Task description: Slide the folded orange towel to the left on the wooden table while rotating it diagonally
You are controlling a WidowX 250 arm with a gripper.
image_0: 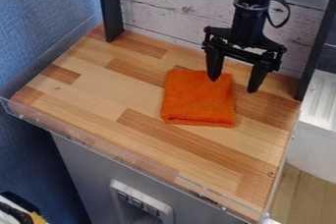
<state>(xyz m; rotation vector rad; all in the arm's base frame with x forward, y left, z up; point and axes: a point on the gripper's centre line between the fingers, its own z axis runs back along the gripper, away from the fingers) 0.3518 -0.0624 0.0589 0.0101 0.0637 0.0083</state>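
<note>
I see the folded orange cloth [197,104] lying toward the back of the wooden tabletop [92,98], inside its clear front rim [80,138], while my gripper [234,85] hangs over the cloth's back right corner, its two fingers spread apart, before the whitewashed plank wall [174,14].

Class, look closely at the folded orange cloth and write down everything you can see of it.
The orange cloth looks like soft, slightly fuzzy fabric, folded into a rough square with rounded corners; layers show along its near edge. It lies flat on the wooden surface, right of the middle. The open gripper hangs at its far right corner, one fingertip over the cloth, the other beyond its edge; whether they touch, I cannot tell.
</note>
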